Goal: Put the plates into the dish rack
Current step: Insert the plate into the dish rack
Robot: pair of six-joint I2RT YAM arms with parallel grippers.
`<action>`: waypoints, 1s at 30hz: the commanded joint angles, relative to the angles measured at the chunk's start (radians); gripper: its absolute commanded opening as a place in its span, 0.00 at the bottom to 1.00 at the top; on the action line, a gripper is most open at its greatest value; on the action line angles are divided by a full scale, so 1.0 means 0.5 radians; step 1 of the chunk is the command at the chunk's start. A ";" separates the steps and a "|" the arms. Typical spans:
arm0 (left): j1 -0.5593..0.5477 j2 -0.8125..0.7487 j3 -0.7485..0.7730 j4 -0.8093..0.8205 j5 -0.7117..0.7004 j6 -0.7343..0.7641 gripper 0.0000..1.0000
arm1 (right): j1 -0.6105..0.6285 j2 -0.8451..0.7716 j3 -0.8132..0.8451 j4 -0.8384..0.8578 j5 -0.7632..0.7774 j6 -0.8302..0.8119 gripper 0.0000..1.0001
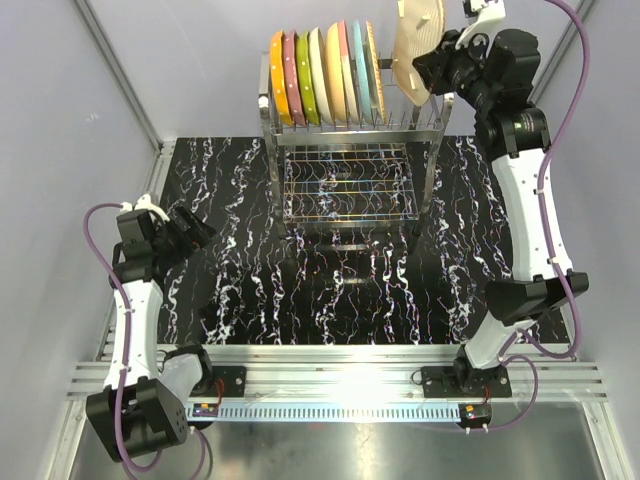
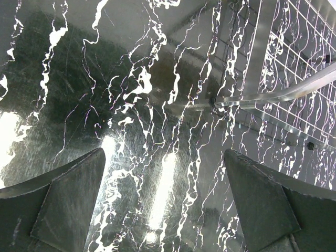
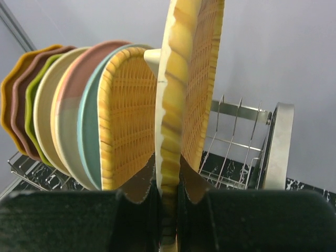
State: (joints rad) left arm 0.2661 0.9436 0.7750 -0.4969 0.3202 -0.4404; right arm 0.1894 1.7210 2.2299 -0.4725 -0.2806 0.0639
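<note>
The steel dish rack (image 1: 345, 170) stands at the back centre. Several plates (image 1: 320, 78) stand on edge in its top tier, orange at the left through light blue and tan at the right; they also show in the right wrist view (image 3: 63, 121). My right gripper (image 1: 432, 62) is shut on the rim of a tan woven-pattern plate (image 1: 418, 38), held upright above the rack's right end, beside the last racked tan plate (image 3: 128, 115). The held plate (image 3: 189, 79) fills the right wrist view, above empty prongs (image 3: 231, 136). My left gripper (image 1: 192, 232) is open and empty over the left of the table.
The black marbled table (image 1: 250, 290) lies under the rack. The rack's lower wire grid shelf (image 1: 345, 185) shows in the top view, and its leg and shelf (image 2: 294, 84) in the left wrist view. White walls close in at the back and the sides.
</note>
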 commanded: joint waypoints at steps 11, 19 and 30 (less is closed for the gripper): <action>-0.011 -0.010 -0.004 0.141 0.084 0.046 0.99 | -0.001 0.015 0.127 0.163 0.027 0.099 0.00; -0.014 0.006 0.002 0.122 0.074 0.028 0.99 | -0.001 0.126 0.222 0.083 0.030 0.222 0.00; -0.017 0.003 0.006 0.116 0.068 0.025 0.99 | 0.087 0.209 0.301 -0.095 0.162 0.161 0.00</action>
State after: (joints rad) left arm 0.2615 0.9508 0.7750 -0.4770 0.3401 -0.4343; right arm 0.2077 1.8439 2.2932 -0.5747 -0.2432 0.1627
